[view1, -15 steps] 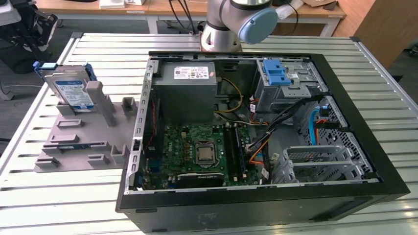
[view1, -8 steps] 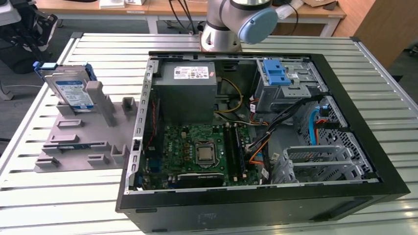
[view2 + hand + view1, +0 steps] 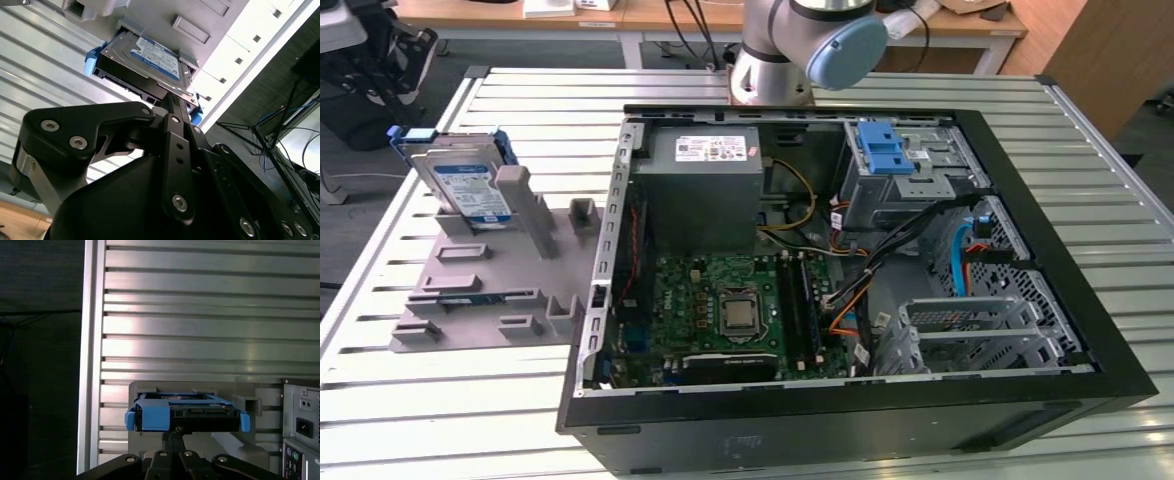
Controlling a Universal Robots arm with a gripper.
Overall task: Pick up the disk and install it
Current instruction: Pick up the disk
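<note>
The disk (image 3: 467, 180) is a silver hard drive with a white-and-blue label in a blue carrier frame. It stands on edge in a grey holder (image 3: 480, 270) at the exterior view's left, beside the open computer case (image 3: 854, 400). In both wrist views my gripper (image 3: 170, 100) (image 3: 173, 432) points at the disk (image 3: 150, 55) (image 3: 185, 412). Its black fingers are pressed together with nothing between them, short of the drive's connector edge. The arm's base (image 3: 781, 50) rises behind the case.
Inside the case are a grey power-supply box (image 3: 700, 175), a motherboard (image 3: 734, 310), loose cables (image 3: 907, 240), a metal bay with a blue latch piece (image 3: 887, 150) and a metal cage (image 3: 974, 335). Everything rests on a slatted metal table (image 3: 454, 420).
</note>
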